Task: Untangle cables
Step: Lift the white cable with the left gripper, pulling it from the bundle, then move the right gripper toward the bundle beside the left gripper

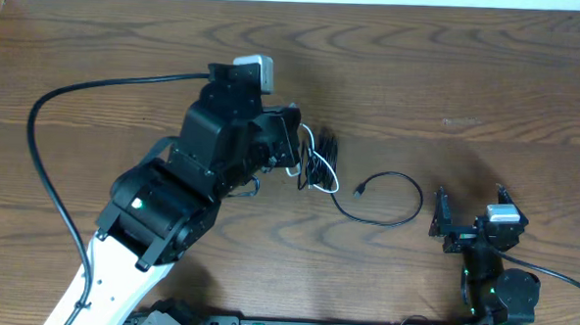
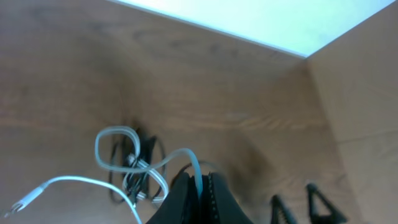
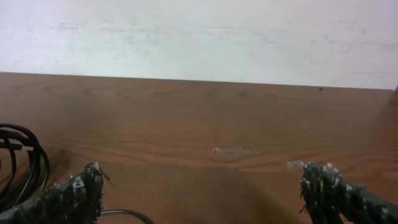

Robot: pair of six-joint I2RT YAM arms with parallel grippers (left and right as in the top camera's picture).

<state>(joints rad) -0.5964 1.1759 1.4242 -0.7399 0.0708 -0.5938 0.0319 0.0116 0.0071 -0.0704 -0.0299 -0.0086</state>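
Cables [image 1: 319, 166]: lying bunched right at left gripper [image 2: 198, 186], itself clamping white cord [image 2: 127, 155], with black loop [image 1: 421, 201] trailing rightward toward right gripper [image 1: 442, 221], jaws spread apart.

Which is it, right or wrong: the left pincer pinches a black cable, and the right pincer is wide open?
Wrong. The left wrist view shows the left pincer pinching the white cable, not a black one. The right pincer is wide open.
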